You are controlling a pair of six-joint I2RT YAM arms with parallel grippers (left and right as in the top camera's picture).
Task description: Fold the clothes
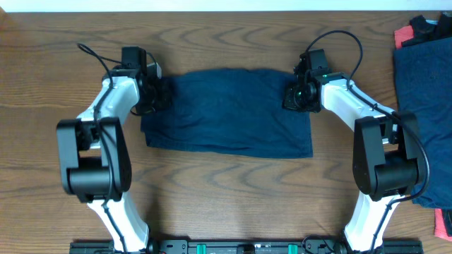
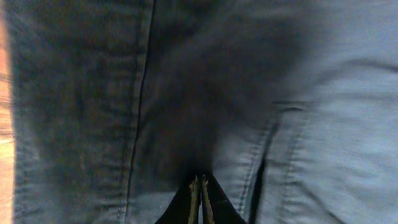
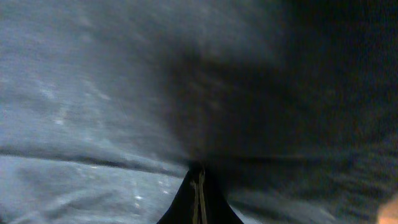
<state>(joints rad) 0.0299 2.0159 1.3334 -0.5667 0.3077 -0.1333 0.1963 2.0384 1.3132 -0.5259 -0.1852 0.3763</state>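
A dark blue garment [image 1: 226,113] lies folded into a wide rectangle at the middle of the wooden table. My left gripper [image 1: 161,95] is at its upper left edge. My right gripper [image 1: 293,95] is at its upper right edge. In the left wrist view the jaws [image 2: 200,180] are pressed together with seamed blue fabric [image 2: 311,124] filling the frame. In the right wrist view the jaws [image 3: 198,177] are also pressed together against the blue fabric [image 3: 93,93]. Both look shut on the cloth.
A pile of dark blue clothes [image 1: 424,77] lies at the right edge of the table, with a coral piece [image 1: 404,35] and a black piece [image 1: 434,28] behind it. Another dark item [image 1: 443,224] shows at the lower right corner.
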